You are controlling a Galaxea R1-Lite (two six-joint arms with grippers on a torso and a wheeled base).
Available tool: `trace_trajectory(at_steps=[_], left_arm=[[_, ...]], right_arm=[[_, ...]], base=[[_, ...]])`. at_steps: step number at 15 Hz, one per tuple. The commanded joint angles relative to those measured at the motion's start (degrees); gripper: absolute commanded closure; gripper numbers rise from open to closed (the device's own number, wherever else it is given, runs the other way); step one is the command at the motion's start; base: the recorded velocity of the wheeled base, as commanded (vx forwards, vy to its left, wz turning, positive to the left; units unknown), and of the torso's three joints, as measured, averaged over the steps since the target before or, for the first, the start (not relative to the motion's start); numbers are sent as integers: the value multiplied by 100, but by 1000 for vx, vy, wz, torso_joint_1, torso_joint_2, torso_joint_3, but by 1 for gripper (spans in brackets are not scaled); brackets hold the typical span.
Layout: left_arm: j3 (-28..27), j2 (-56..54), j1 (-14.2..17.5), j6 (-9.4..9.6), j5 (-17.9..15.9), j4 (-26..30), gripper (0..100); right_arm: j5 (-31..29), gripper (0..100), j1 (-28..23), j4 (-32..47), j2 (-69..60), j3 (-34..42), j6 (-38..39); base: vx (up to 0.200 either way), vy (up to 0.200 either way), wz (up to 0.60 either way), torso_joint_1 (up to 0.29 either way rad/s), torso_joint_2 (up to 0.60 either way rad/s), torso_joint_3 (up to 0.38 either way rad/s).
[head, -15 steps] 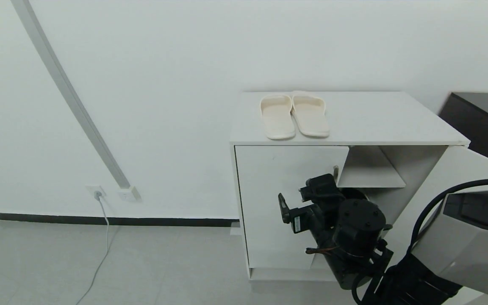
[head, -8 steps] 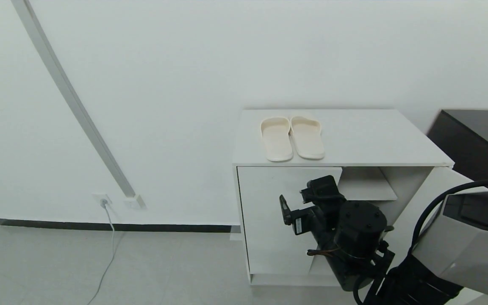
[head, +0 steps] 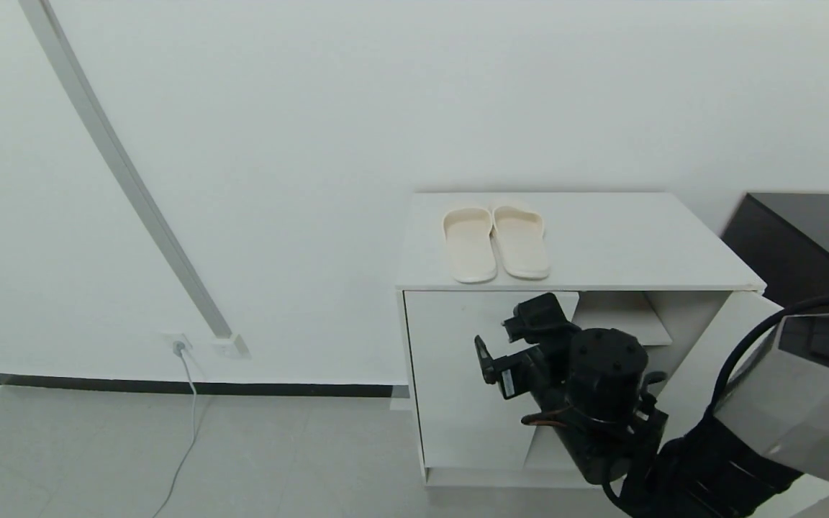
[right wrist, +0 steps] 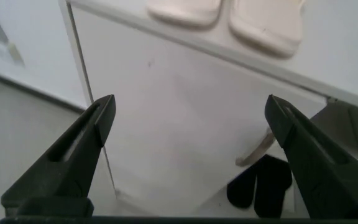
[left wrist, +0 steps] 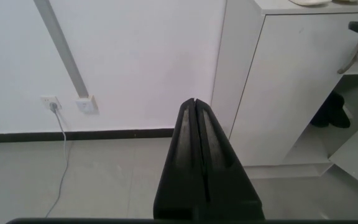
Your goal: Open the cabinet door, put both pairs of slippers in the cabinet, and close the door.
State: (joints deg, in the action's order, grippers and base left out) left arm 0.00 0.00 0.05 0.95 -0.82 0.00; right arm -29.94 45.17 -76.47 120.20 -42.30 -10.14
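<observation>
A white cabinet [head: 601, 244] stands against the wall with a cream pair of slippers [head: 496, 243] on its top. Its left door [head: 450, 374] is closed and its right door [head: 709, 352] hangs open. A black pair of slippers [right wrist: 260, 184] lies low inside, beside the left door's handle [right wrist: 258, 149]. My right gripper [right wrist: 191, 155] is open wide, empty, a short way in front of the left door and below the cream slippers [right wrist: 229, 15]. My left gripper [left wrist: 194, 107] is shut on nothing, well above the floor, left of the cabinet [left wrist: 272, 87].
A dark piece of furniture [head: 803, 244] stands right of the cabinet, behind the open door. A wall socket with a hanging cable [head: 178, 347] and a slanted grey conduit [head: 119, 165] are at the left. Grey floor [head: 170, 453] lies open to the left.
The head camera has moved: the cabinet now sits lower and smaller in the picture. My right arm stays in front of the cabinet's open half.
</observation>
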Motion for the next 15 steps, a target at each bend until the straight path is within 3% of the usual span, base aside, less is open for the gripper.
trace_trajectory(at_steps=[1, 3, 8, 10, 15], left_arm=[[0, 9, 4, 2, 3, 0, 100], [0, 0, 4, 2, 3, 0, 100], [0, 0, 4, 10, 3, 0, 100], [0, 0, 4, 10, 3, 0, 100], [0, 9, 4, 2, 3, 0, 100]], right_arm=[[-82, 0, -96, 1082, -568, -683, 417], [-495, 0, -96, 2497, -849, -1500, 1032], [-566, 0, -78, 4879, -1078, -2784, 2007], [-583, 0, -96, 5133, -1016, -2933, 2113], [-610, 0, -122, 5107, -919, -2942, 2122]], base=[[0, 0, 0, 0, 0, 0], [0, 0, 0, 0, 0, 0], [0, 0, 0, 0, 0, 0], [0, 0, 0, 0, 0, 0], [200, 0, 0, -15, -5, 0]])
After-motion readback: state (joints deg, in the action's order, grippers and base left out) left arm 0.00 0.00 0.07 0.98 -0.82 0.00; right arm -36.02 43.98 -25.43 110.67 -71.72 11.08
